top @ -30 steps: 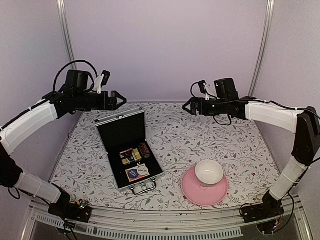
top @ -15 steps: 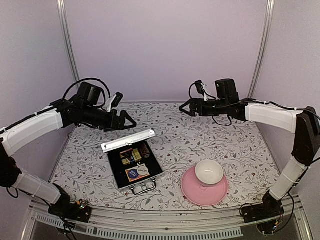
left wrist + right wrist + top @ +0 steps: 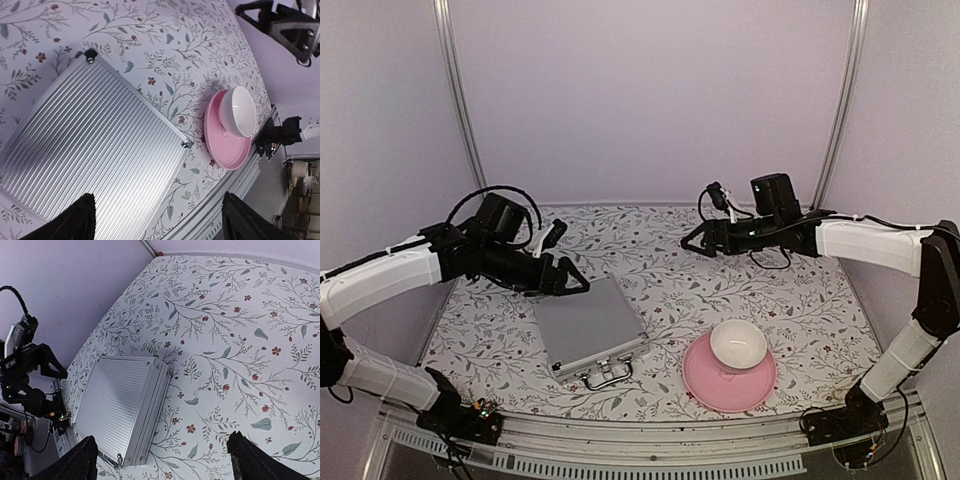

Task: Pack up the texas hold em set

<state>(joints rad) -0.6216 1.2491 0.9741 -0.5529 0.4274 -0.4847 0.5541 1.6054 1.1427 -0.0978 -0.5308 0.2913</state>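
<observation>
**Case lid down; clasp state unconfirmed**

Left gripper (image 3: 575, 279) hovers by the far edge of the small silver ribbed-aluminium briefcase (image 3: 590, 328), jaws spread wide, holding nothing. The case lies flat on the floral-print tablecloth (image 3: 800, 290) with its lid down and contents hidden. Its metal handle (image 3: 606, 375) faces the near edge. The clasps are too small to read.

Judgement: press squarely on the lid near the handle side, since ridged metal may slide on cloth, then seat the clasps.

Right gripper (image 3: 692, 240) hangs well apart from the case, jaws wide, empty. A glossy white bowl (image 3: 738, 343) sits on a round pink plate (image 3: 705, 385) just right of the case.
</observation>
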